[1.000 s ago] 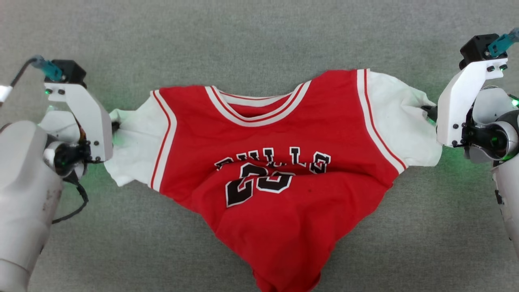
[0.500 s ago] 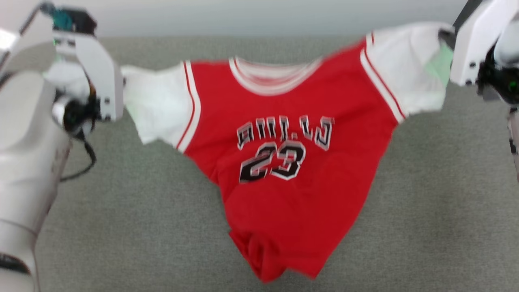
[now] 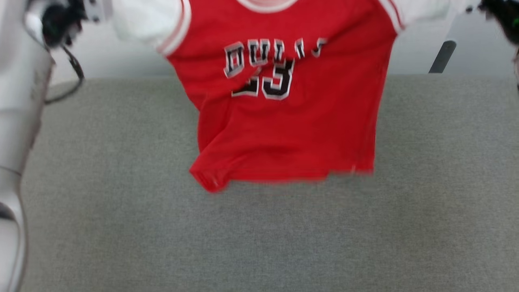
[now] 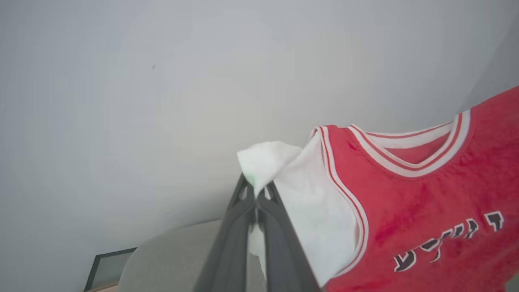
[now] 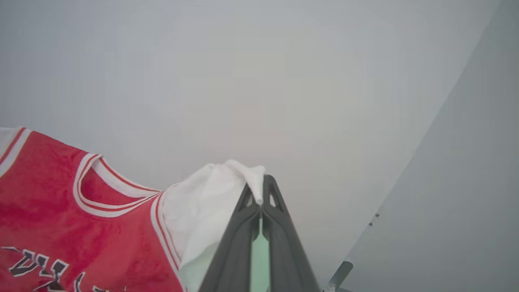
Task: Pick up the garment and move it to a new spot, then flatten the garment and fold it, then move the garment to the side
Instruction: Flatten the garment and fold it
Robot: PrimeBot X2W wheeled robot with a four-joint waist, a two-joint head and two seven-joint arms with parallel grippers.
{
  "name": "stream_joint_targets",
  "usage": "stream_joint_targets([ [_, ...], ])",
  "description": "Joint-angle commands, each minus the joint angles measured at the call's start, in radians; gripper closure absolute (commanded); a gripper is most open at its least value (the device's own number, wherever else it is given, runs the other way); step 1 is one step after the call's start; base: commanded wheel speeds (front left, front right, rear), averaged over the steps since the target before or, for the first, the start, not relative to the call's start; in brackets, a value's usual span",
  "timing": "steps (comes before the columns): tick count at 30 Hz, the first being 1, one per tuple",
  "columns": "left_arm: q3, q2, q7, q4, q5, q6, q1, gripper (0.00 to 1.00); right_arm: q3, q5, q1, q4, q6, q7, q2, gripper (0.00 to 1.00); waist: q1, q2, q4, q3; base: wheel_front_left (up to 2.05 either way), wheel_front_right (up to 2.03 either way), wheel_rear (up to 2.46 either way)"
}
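— Red cloth hangs between my two tools: the garment (image 3: 284, 121), lifted off the grey worktop (image 3: 259, 235) beneath them.
— What does each tool have?
— My left tool (image 4: 256, 190) is pinched tight on a fold of white sleeve at its tips, and the red chest spreads away to that tool's right. My right tool (image 5: 262, 184) is clamped on the other white sleeve, with the body off to its left.
— And the hem?
— It dangles well below both tools. One lower corner is curled, and it seems clear of the worktop, though the blur makes that hard to tell.
— So how do you carry it well?
— As I judge it, both tools should travel level and well apart, so the shoulder line is taut and the body doesn't swing. At the new spot I'd lower until the hem meets the worktop first, then draw the tools away from it so the cloth lays out flat. Each grip is only a thin pinch, so a jerk could pull a sleeve free.
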Motion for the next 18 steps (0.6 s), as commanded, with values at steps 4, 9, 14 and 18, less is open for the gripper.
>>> stream_joint_targets([
  [4, 0.001, 0.003, -0.067, 0.026, 0.031, 0.021, -0.072, 1.0, 0.019, -0.037, -0.086, 0.057, 0.0, -0.112, -0.003, 1.0, 0.0, 0.0, -0.012, -0.01, 0.0, 0.0, 0.0],
  [9, 0.002, 0.006, -0.122, 0.058, 0.047, 0.027, -0.118, 1.0, 0.009, -0.066, -0.16, 0.142, 0.0, -0.194, 0.002, 1.0, 0.0, 0.0, -0.014, 0.012, 0.0, 0.0, 0.0],
  [14, 0.004, 0.005, -0.16, 0.083, 0.053, 0.023, -0.152, 1.0, 0.007, -0.085, -0.215, 0.204, 0.0, -0.244, -0.002, 1.0, 0.0, 0.0, -0.012, 0.071, 0.0, 0.0, 0.0],
  [18, 0.013, -0.004, -0.215, 0.086, 0.056, 0.034, -0.202, 1.0, -0.007, -0.117, -0.276, 0.238, 0.0, -0.292, -0.012, 1.0, 0.0, 0.0, -0.012, 0.159, 0.0, 0.0, 0.0],
])
